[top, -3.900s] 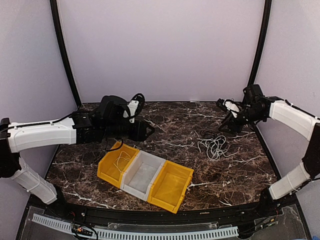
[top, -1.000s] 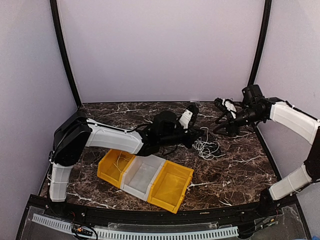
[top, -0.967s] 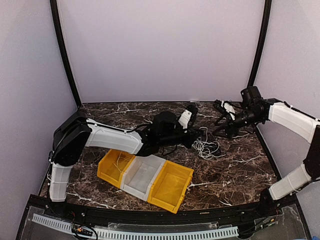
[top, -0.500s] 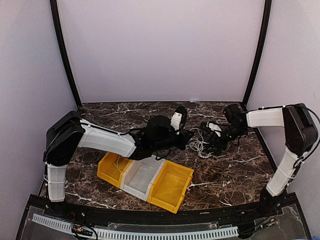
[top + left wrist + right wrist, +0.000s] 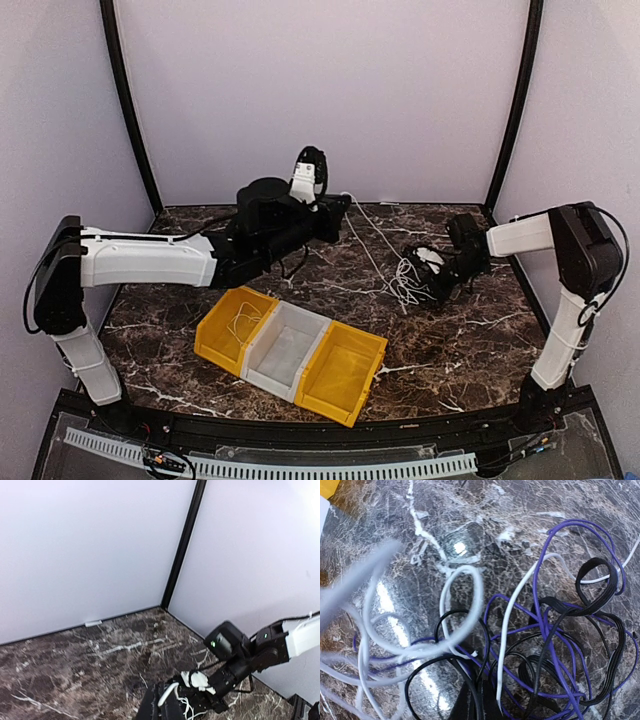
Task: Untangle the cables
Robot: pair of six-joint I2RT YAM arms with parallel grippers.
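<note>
A tangle of cables [image 5: 408,285] lies on the marble table, right of centre. In the right wrist view it shows purple [image 5: 555,630], black [image 5: 600,587] and white [image 5: 512,625] strands looped together. My right gripper [image 5: 427,283] rests low on this pile, its jaws [image 5: 481,700] shut on black and purple strands. My left gripper [image 5: 338,207] is raised toward the back, shut on a white cable [image 5: 375,245] that slants down to the pile. In the left wrist view that white cable [image 5: 168,694] sits between my fingertips [image 5: 167,704].
Three joined bins stand near the front: a yellow one [image 5: 222,338] with a thin white cable in it, a white one [image 5: 285,345] and another yellow one [image 5: 345,372]. Black frame posts [image 5: 510,110] and walls close the back and sides.
My left gripper rose and drew back to the left, pulling the white cable out of the pile. My right gripper came down onto the pile and shut.
</note>
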